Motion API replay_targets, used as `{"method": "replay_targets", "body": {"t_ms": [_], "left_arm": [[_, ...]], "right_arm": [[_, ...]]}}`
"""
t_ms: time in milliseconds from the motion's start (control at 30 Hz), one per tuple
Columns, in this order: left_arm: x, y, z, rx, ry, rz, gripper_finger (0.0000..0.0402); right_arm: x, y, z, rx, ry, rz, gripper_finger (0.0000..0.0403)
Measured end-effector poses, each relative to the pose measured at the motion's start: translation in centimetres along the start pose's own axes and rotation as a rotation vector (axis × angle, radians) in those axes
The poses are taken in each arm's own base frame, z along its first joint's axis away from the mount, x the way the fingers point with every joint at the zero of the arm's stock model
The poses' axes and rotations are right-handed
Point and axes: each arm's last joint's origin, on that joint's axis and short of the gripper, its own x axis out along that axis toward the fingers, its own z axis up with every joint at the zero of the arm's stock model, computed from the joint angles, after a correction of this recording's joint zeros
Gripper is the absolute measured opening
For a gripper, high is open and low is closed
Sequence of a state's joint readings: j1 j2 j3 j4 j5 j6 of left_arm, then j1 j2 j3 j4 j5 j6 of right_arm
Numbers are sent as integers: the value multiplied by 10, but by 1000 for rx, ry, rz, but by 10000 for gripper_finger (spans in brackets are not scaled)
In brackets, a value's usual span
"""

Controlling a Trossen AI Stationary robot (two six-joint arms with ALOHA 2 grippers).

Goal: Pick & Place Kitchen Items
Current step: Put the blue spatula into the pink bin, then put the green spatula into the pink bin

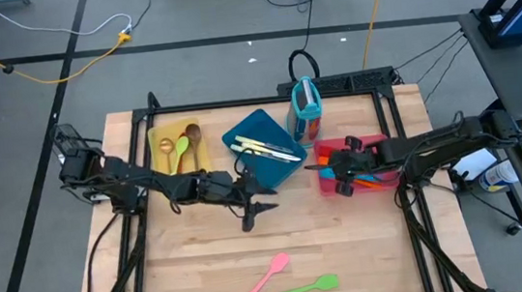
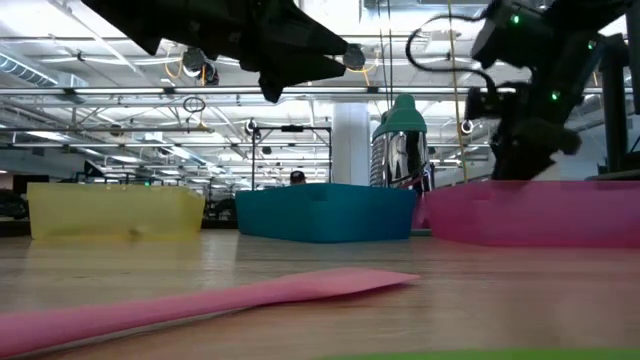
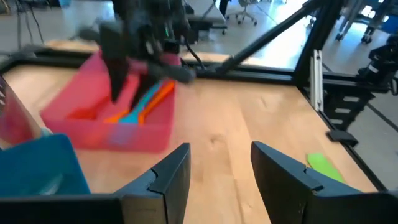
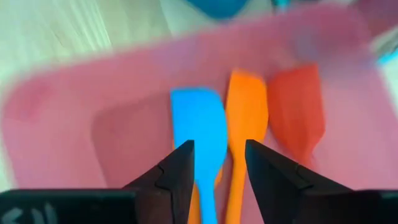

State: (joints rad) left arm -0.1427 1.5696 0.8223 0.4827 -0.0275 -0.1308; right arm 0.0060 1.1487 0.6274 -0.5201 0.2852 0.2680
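Observation:
My right gripper (image 4: 219,165) hangs open over the red tray (image 1: 328,183); a blue spatula (image 4: 200,124), an orange one (image 4: 246,118) and a red one (image 4: 297,112) lie flat in the tray just below its fingers. My left gripper (image 1: 258,208) is open above the bare table middle, pointing at the red tray (image 3: 74,106), nothing between its fingers. A pink spatula (image 1: 265,280) and a green one (image 1: 307,287) lie flat near the front edge. The yellow tray (image 1: 155,138) holds a green spoon (image 1: 177,153) and a wooden spoon (image 1: 192,134).
The blue tray (image 1: 263,121) with cream-handled utensils (image 1: 266,148) sits between the yellow and red trays. A teal holder (image 1: 307,107) stands upright behind it. Bare wood lies between the trays and the two spatulas at the front. Black frame rails border the table.

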Motion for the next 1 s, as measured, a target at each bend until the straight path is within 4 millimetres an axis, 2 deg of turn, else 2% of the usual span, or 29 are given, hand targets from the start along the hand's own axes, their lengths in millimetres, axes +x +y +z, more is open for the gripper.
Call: {"method": "replay_targets", "body": {"t_ms": [200, 567, 833, 1000], "left_arm": [[-1, -11, -8, -56, 68, -23, 175], [-4, -36, -17, -79, 139, -84, 175], [-6, -47, -19, -67, 148, -115, 175], [-6, -49, -20, -62, 142, -93, 175]], "right_arm": [[-19, -2, 15, 43, -162, 44, 139], [-52, 6, 33, -63, -499, 132, 174], [-67, 43, 42, -158, -677, 426, 202], [-65, 74, 36, -222, -693, 482, 200]]}}
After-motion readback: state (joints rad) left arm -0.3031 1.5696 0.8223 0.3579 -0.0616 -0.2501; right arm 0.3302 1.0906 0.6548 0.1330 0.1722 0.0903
